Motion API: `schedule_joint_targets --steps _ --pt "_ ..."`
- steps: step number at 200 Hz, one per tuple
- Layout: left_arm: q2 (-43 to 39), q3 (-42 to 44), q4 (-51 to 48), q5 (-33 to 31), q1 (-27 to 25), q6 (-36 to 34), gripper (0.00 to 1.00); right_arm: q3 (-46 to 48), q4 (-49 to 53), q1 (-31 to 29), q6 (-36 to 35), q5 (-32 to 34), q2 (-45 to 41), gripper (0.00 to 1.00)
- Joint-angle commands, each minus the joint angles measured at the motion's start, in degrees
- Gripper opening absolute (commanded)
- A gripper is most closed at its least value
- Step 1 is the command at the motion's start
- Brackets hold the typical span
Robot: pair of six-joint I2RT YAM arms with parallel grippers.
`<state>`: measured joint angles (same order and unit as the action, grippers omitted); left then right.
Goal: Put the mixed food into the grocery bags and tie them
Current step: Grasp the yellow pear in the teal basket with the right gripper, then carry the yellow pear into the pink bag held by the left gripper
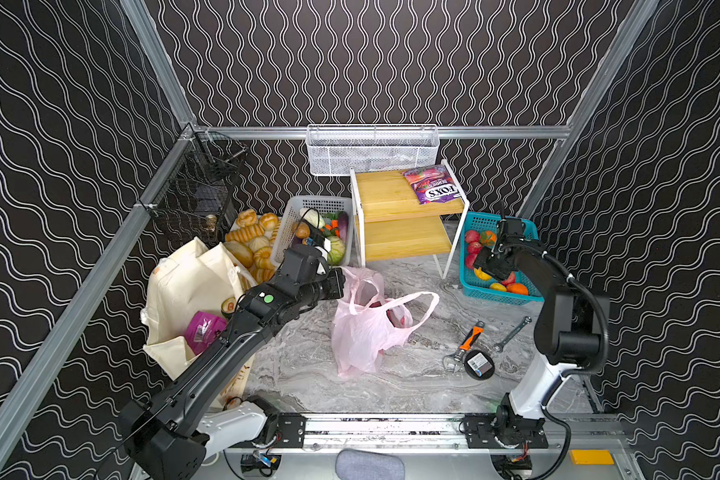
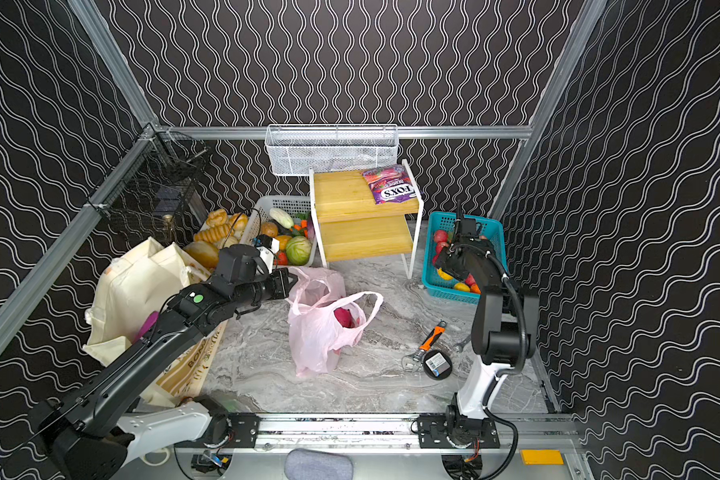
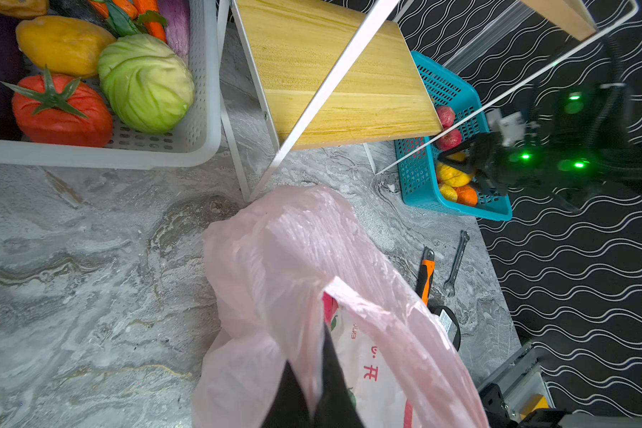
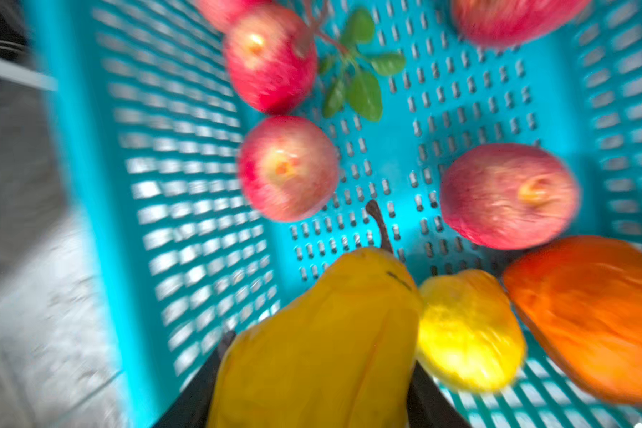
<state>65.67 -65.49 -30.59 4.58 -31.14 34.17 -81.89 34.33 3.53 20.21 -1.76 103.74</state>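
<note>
The pink plastic bag [image 1: 362, 332] [image 2: 316, 332] [image 3: 293, 259] stands open mid-table with a dark red fruit [image 2: 344, 318] inside. My left gripper [image 1: 341, 283] [image 2: 285, 282] [image 3: 306, 355] is shut on the bag's upper edge. The cream tote [image 1: 188, 286] [image 2: 134, 282] slumps at the left and holds a magenta pouch [image 1: 202, 330]. A FOX'S candy bag [image 1: 433, 185] lies on the shelf top. My right gripper [image 1: 490, 271] [image 2: 447, 272] [image 4: 319, 355] is down in the blue basket [image 1: 474, 291] [image 4: 89, 185], its fingers pressed against both sides of a yellow pear [image 4: 319, 315] [image 3: 453, 174].
Apples and orange and yellow fruits fill the blue basket. A wooden two-tier shelf [image 1: 391, 195] stands at the back, beside a white vegetable basket [image 1: 316, 203] and bread rolls [image 1: 250, 237]. An orange-handled wrench [image 1: 468, 340], a spanner [image 1: 512, 334] and a black disc [image 1: 479, 363] lie front right.
</note>
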Motion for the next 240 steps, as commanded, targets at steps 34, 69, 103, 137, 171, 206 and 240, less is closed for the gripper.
schedule_joint_targets --steps 34,69,103,137,171,206,240 --pt "0.60 -0.03 2.53 0.40 0.20 -0.59 0.00 7.76 -3.93 -2.80 0.36 -6.87 -17.01 0.51" --pt "0.94 0.04 2.64 1.05 0.12 -0.76 0.00 13.32 -4.08 -9.86 0.43 -12.22 -26.46 0.51" --pt "0.98 0.33 3.16 0.85 0.15 -0.61 0.00 15.50 1.03 -19.12 -0.21 -14.15 -30.46 0.51" --pt "1.69 0.61 4.52 1.92 0.11 -0.07 0.00 16.61 4.58 -26.49 -4.25 -22.25 -32.98 0.52" --pt "2.19 0.23 4.93 2.80 0.19 -0.05 0.00 18.00 3.78 -32.65 -6.40 -31.50 -34.48 0.49" --pt "1.92 0.47 5.02 2.89 0.15 0.26 0.00 15.88 4.59 -38.55 -9.82 -36.59 -32.54 0.47" --pt "2.43 0.11 5.12 3.85 0.18 0.37 0.00 15.38 2.88 -42.67 -12.96 -39.43 -30.27 0.47"
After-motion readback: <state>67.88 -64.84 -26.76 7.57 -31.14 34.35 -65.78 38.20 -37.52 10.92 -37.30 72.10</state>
